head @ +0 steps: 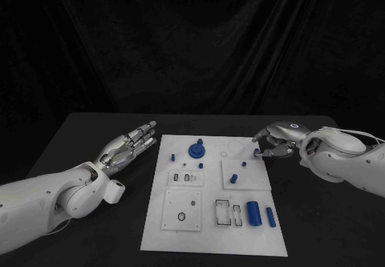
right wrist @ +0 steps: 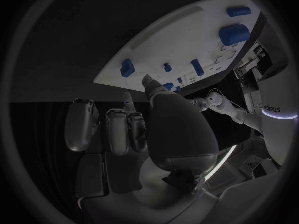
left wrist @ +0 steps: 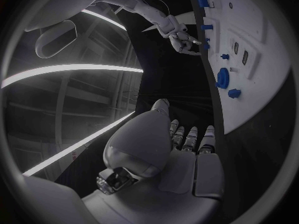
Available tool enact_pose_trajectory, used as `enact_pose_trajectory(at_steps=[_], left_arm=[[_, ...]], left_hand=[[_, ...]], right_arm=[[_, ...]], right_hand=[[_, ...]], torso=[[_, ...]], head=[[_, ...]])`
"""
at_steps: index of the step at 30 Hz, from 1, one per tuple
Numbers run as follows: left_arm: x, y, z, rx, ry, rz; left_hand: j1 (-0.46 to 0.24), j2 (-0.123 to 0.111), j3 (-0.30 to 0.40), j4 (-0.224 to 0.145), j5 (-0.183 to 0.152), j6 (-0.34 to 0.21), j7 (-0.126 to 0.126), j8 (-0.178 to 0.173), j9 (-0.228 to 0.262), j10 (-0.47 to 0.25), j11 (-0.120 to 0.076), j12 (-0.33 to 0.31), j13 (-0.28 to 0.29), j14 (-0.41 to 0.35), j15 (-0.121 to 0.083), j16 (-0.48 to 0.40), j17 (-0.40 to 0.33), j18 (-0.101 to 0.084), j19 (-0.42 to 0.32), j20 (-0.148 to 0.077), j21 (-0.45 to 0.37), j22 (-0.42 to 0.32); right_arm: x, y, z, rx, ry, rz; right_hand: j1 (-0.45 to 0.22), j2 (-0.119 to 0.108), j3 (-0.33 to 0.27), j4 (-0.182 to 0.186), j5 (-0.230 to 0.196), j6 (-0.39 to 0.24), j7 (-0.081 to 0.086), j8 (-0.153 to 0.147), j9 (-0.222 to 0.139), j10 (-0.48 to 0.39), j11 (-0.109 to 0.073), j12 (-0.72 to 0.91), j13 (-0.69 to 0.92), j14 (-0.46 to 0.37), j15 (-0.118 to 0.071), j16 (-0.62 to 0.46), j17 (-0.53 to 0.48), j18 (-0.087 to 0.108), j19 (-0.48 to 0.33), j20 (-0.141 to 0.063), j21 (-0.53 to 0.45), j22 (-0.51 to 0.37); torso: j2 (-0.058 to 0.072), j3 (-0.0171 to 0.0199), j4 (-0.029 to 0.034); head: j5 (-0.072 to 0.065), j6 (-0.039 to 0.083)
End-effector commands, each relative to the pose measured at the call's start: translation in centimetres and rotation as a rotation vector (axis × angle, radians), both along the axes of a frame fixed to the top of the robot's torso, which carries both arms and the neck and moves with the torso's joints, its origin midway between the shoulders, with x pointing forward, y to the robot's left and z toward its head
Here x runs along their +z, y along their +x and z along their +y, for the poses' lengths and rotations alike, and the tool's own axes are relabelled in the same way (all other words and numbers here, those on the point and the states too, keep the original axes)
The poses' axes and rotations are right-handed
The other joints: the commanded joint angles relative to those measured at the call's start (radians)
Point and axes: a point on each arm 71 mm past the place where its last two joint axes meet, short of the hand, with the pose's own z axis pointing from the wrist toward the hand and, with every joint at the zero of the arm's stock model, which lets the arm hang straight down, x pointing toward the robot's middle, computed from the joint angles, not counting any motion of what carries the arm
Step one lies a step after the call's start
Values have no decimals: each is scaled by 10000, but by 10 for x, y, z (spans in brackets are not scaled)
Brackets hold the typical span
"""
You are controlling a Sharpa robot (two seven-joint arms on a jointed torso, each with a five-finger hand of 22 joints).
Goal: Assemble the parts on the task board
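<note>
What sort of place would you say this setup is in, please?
Probably a robot test bench in a lab or studio: a black table backed by a dark curtain, with a white task board of small blue parts between two robot arms.

one task board (head: 210,233), two hands, nine blue parts
</note>
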Motion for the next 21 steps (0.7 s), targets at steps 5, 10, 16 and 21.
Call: enact_pose_trajectory(at_steps=[5,10,16,21], left_arm=[[0,-1,-1,-100,-94,-30],[0,-1,-1,-115,-90,-8],[0,-1,-1,-126,-83,17],[-1,-1,-2,-138,-78,37]], left_hand=[[122,-13,47,-15,61,-17,52,45,12,22,66,-65,-13,-22,77,-37,-12,100,-18,56,22,13],[128,-13,56,-21,69,-22,53,44,11,22,68,-65,-13,-22,81,-37,-12,99,-17,61,23,14],[128,-13,56,-21,69,-22,53,44,11,22,68,-65,-13,-22,81,-37,-12,99,-17,61,23,14],[133,-12,63,-27,74,-24,53,43,11,22,68,-65,-13,-22,85,-37,-12,99,-13,66,26,16]], right_arm=[[-7,1,-7,-433,-36,-66],[-11,4,-9,-540,-125,31],[-15,4,-10,-585,-171,123],[-18,5,-9,-578,-205,187]], right_hand=[[-43,-137,-133,100,-208,63,41,40,16,1074,-31,25,2635,802,-26,-44,1885,111,-38,-33,-71,1339],[25,-136,-144,117,-96,49,47,36,16,1074,-25,25,2635,780,-20,-110,1826,120,-56,-28,-120,1325],[127,-118,-177,176,71,246,66,143,84,1074,-10,25,2635,766,-8,-160,1786,126,-65,-18,-168,1323],[273,-68,-190,207,380,544,68,300,225,1074,-8,25,2635,740,-5,-254,1707,143,-91,-12,-270,1304]], torso=[[7,-9,-3],[24,-9,9],[27,-16,-16],[23,-25,-11]], head=[[46,-12],[28,-44],[58,-50],[60,-61]])
